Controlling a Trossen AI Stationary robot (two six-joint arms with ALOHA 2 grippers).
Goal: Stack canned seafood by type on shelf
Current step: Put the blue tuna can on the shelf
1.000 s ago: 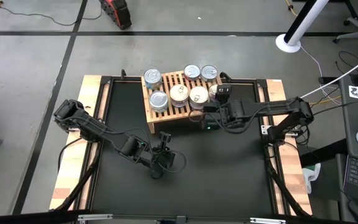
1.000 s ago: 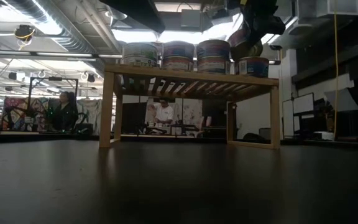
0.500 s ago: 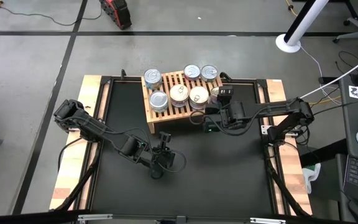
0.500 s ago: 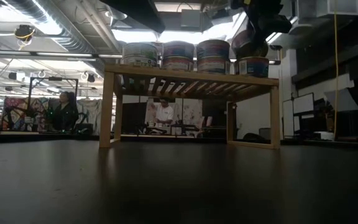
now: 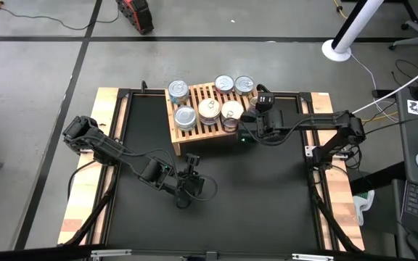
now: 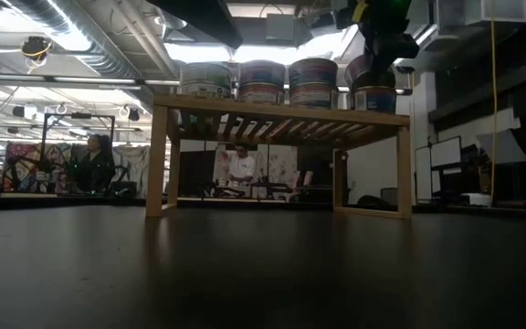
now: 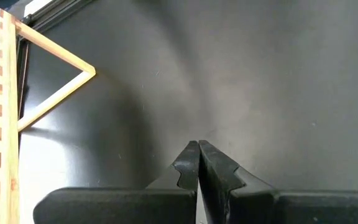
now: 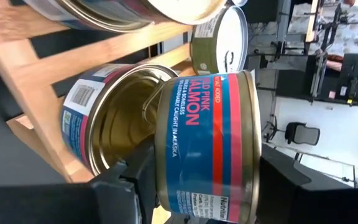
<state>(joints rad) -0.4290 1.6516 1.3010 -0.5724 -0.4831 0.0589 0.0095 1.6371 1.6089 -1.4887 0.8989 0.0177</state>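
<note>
The light-wood shelf (image 5: pixel 194 134) stands at the table's far side, with several flat tins (image 5: pixel 210 110) on its slatted top. My right gripper (image 5: pixel 257 109) is over the shelf's right end, shut on a tin with a red and blue salmon label (image 8: pixel 207 149). In the low view this tin (image 6: pixel 371 69) sits just above another tin (image 6: pixel 374 98) on the shelf's right end; whether they touch I cannot tell. A silver-lidded tin (image 8: pixel 107 121) lies right behind the held one. My left gripper (image 5: pixel 192 159) is shut and low over the table's middle, touching nothing. My right gripper pinches the salmon tin between its two fingers, one finger (image 8: pixel 132 180) on each side of the round wall (image 8: pixel 166 168). It comes slanting down from the table's right side. The tin is lifted off the slats and stands about upright over the lower tin.
The shelf's left and middle slats (image 6: pixel 281 114) carry stacked tins two high (image 6: pixel 261 82). Wooden rails (image 5: pixel 85 188) border the black tabletop (image 5: pixel 252 203), which is open in front of the shelf. People show in the room beyond the table (image 6: pixel 240 164).
My right gripper has carried the salmon tin toward the table's far edge, over the shelf's right end, and has lowered it from a tilted pose to about upright over the tin there.
</note>
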